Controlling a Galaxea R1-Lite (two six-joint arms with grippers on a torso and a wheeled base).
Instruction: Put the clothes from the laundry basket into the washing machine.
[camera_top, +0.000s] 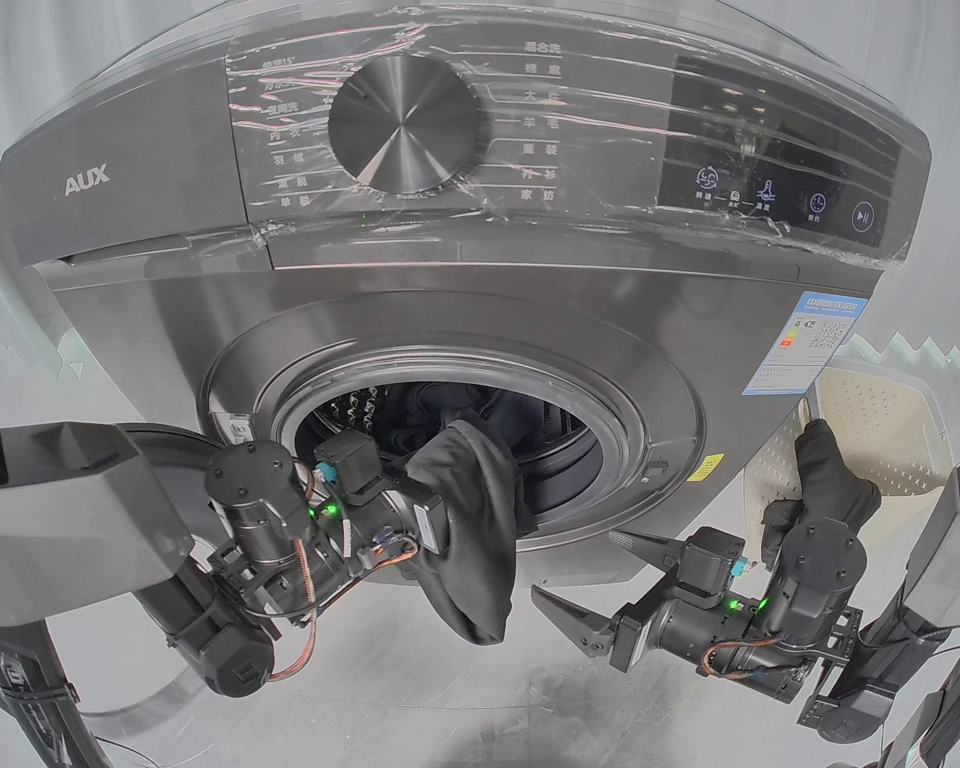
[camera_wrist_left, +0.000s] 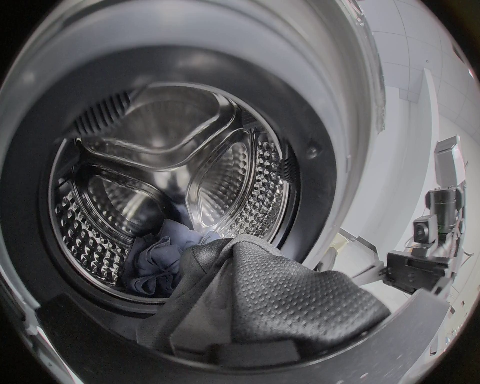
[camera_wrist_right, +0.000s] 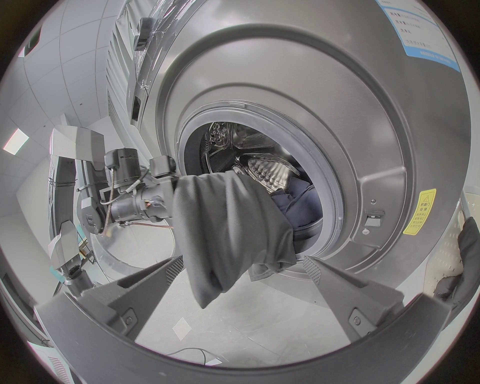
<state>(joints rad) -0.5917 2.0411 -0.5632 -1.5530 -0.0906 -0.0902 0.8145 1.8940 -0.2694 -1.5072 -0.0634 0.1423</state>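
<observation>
The washing machine (camera_top: 480, 330) stands with its round opening (camera_top: 455, 440) uncovered. A black garment (camera_top: 470, 530) hangs at the opening's lower rim, draped over my left gripper (camera_top: 432, 522), which is shut on it; its fingers are hidden under the cloth. Part of this garment (camera_wrist_left: 290, 295) lies over the door seal, and part hangs down outside (camera_wrist_right: 227, 235). Blue clothes (camera_wrist_left: 155, 260) lie in the drum. My right gripper (camera_top: 575, 568) is open and empty, low and right of the opening. Another black garment (camera_top: 825, 480) hangs over the laundry basket's rim (camera_top: 890, 440).
The machine's open door (camera_top: 150, 470) is swung out at the left behind my left arm. The cream perforated basket stands tight against the machine's right side. Bare grey floor (camera_top: 450, 690) lies below the opening, between the two arms.
</observation>
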